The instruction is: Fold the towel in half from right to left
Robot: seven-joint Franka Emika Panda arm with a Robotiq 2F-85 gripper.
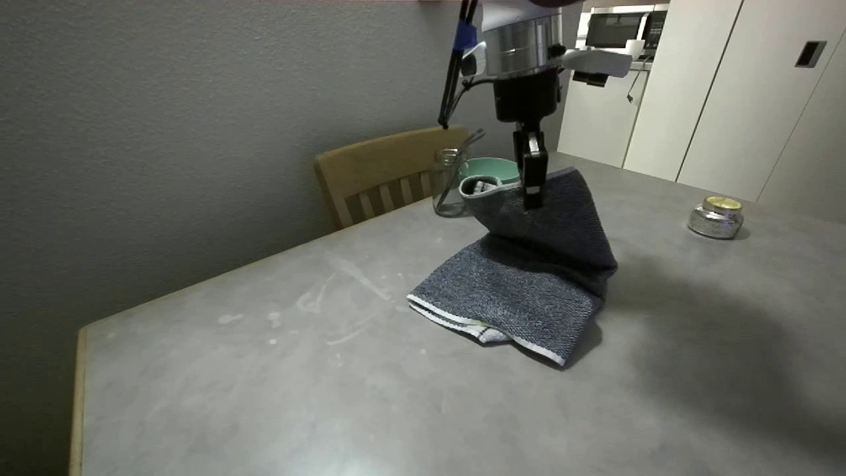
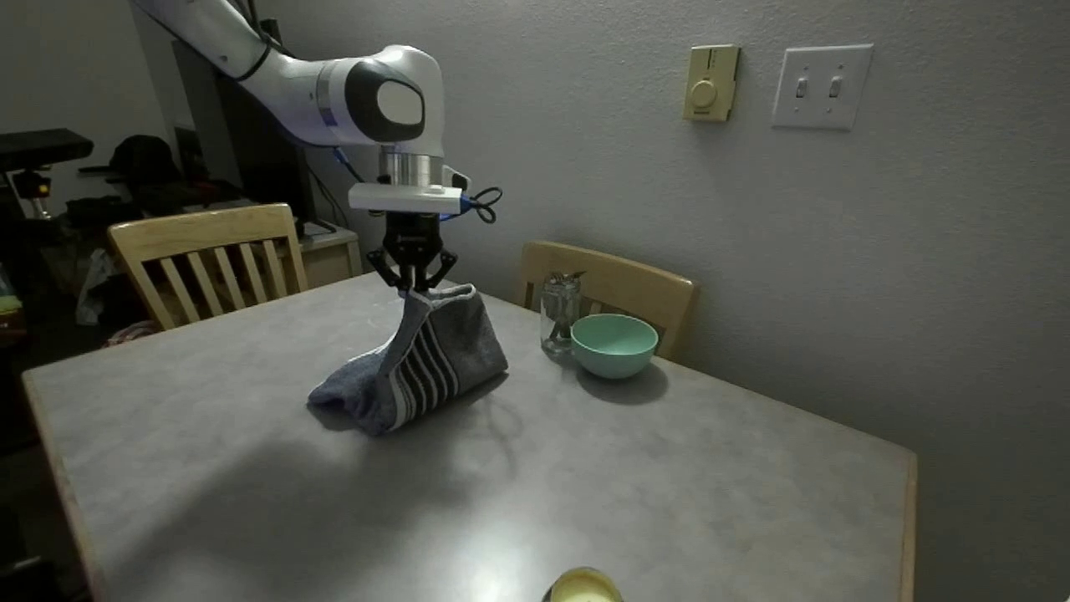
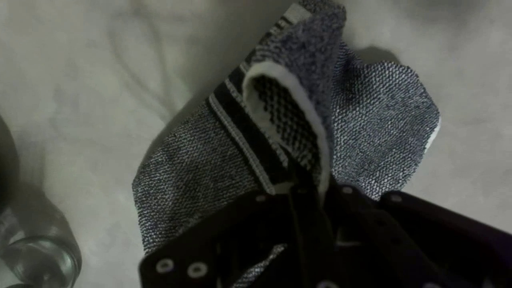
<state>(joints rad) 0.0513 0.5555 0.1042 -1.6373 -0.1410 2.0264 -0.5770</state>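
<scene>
The dark blue-grey towel lies partly on the grey table with one end lifted. My gripper is shut on the pale hem of that raised end. In an exterior view, the gripper points straight down onto the top of the towel, whose black and white stripes face out on the raised side. In the wrist view, the hem loops out from between the fingers, and a flat part of the towel rests on the table behind. The dark fingers hide the exact pinch.
A green bowl and a glass jar with utensils stand beside the towel near the table edge by the wall. A silver candle jar stands farther off. Wooden chairs stand at the table edges. The jar also shows in the wrist view.
</scene>
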